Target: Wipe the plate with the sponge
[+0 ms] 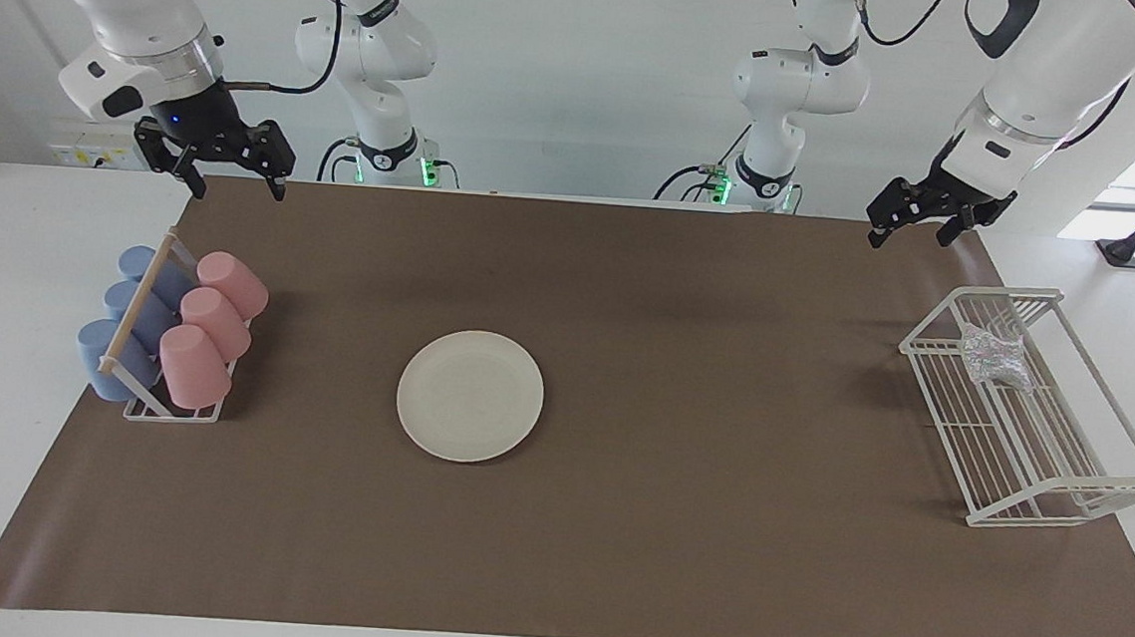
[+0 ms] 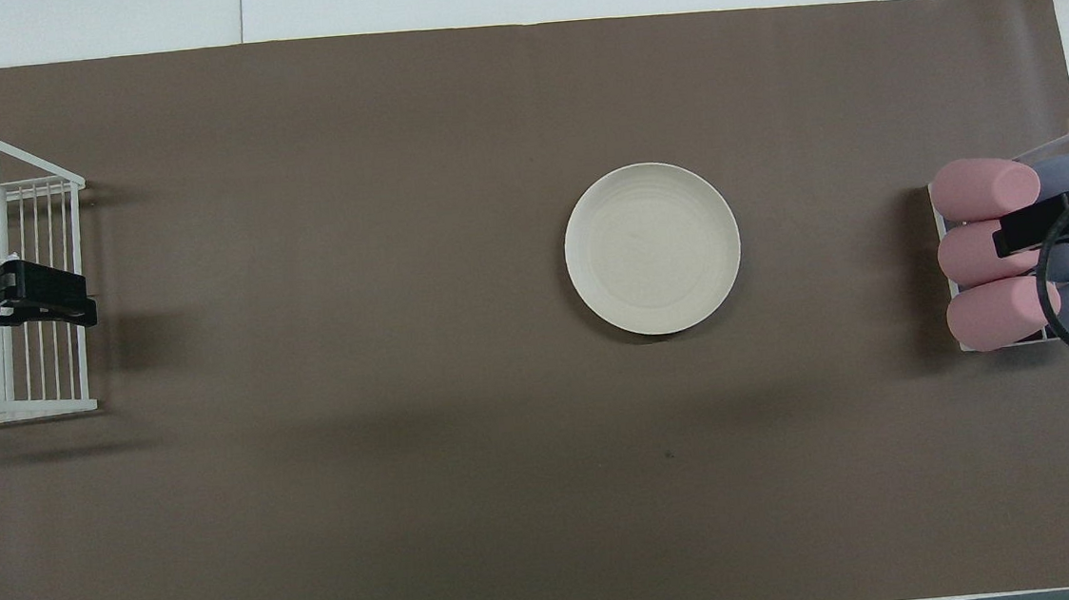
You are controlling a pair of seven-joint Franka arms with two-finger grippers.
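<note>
tabletop (image 1: 549, 577) under brown mat, nothing started yet. white wire rack (image 1: 1031, 411) sits at the left arm's end, cup rack (image 1: 172, 331) with pink and blue cups at the right arm's end. plate (image 1: 470, 395) lies flat mid-mat, somewhat toward the right arm's end, bare, nothing touching it. sponge (image 1: 994, 356) is inside the wire rack, in the part nearer the robots, well apart from the plate. key relation: left tool (image 1: 911, 228) hangs high over that rack end, so it looks like the left arm's pick, mostly straight down, then a long carry along the tabletop to the plate. left tool fingers spread, holding nothing. right tool (image 1: 236, 170) waits up over the cup rack, fingers also spread, empty
</note>
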